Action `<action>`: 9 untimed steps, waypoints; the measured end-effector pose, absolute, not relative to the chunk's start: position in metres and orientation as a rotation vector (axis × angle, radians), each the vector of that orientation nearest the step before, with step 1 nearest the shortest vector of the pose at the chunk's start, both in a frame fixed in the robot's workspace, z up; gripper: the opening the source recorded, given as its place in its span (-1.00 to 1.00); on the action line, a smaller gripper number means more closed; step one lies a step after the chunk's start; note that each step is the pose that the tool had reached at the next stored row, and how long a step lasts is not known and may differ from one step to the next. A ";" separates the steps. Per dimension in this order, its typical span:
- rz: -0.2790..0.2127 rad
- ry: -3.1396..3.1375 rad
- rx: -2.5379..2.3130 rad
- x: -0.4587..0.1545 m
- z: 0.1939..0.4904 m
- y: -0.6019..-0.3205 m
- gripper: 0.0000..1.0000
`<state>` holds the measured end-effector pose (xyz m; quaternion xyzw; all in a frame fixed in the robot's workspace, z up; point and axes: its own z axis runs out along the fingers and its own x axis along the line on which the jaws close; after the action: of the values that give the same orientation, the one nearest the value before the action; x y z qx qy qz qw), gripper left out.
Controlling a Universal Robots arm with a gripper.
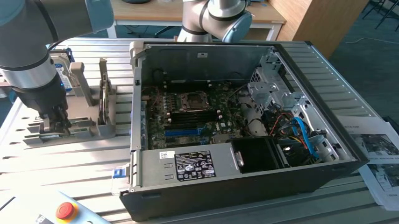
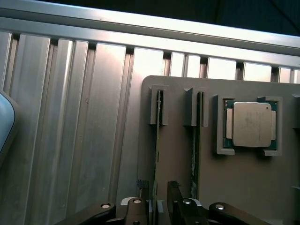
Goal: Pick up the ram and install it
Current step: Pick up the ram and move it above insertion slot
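Two ram sticks stand on edge in slots of a grey holder (image 2: 178,164). The one nearer the holder's edge (image 2: 158,136) runs between my fingertips, the other (image 2: 195,140) lies just beside them. My gripper (image 2: 158,188) is open, one finger (image 2: 142,194) on each side of that first ram stick, with a gap to it on both sides. In the exterior view the gripper (image 1: 55,123) reaches down into the holder (image 1: 84,133) at the exterior view's left, beside the open computer case (image 1: 218,196).
A square silver processor (image 2: 252,124) sits in a pocket of the same holder. The motherboard (image 1: 187,116) with blue slots (image 1: 187,131) lies inside the case. A hard drive (image 1: 60,70) stands behind the arm. A red stop button (image 1: 65,211) and papers (image 1: 380,158) lie on the ribbed table.
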<state>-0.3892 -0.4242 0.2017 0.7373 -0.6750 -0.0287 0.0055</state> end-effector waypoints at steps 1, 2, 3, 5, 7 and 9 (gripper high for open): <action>-0.090 -2.113 2.308 -0.389 0.202 -0.424 -0.40; -0.090 -2.113 2.308 -0.389 0.202 -0.424 -0.40; -0.090 -2.113 2.308 -0.389 0.202 -0.424 -0.40; -0.090 -2.113 2.308 -0.389 0.202 -0.424 -0.40; -0.090 -2.113 2.308 -0.389 0.202 -0.424 -0.44; -0.090 -2.113 2.308 -0.389 0.202 -0.424 -0.58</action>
<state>-0.3892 -0.4242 0.2018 0.7373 -0.6750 -0.0287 0.0055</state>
